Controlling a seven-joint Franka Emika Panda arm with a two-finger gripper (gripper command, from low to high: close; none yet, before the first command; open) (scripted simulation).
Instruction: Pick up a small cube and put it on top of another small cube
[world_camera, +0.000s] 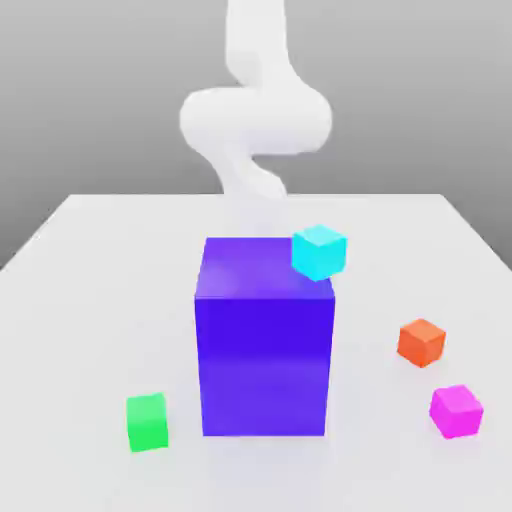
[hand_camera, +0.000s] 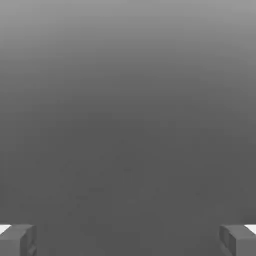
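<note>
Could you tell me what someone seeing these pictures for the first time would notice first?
Most striking is the big blue-violet block standing mid-table, with a cyan cube at its top corner on the exterior view's right. Around it on the white table sit small cubes: green cube on the exterior view's left, orange cube and magenta cube on its right. The white arm rises behind.

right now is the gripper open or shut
Open: in the hand view the gripper has its two fingertips far apart at opposite edges, nothing between them.
</note>
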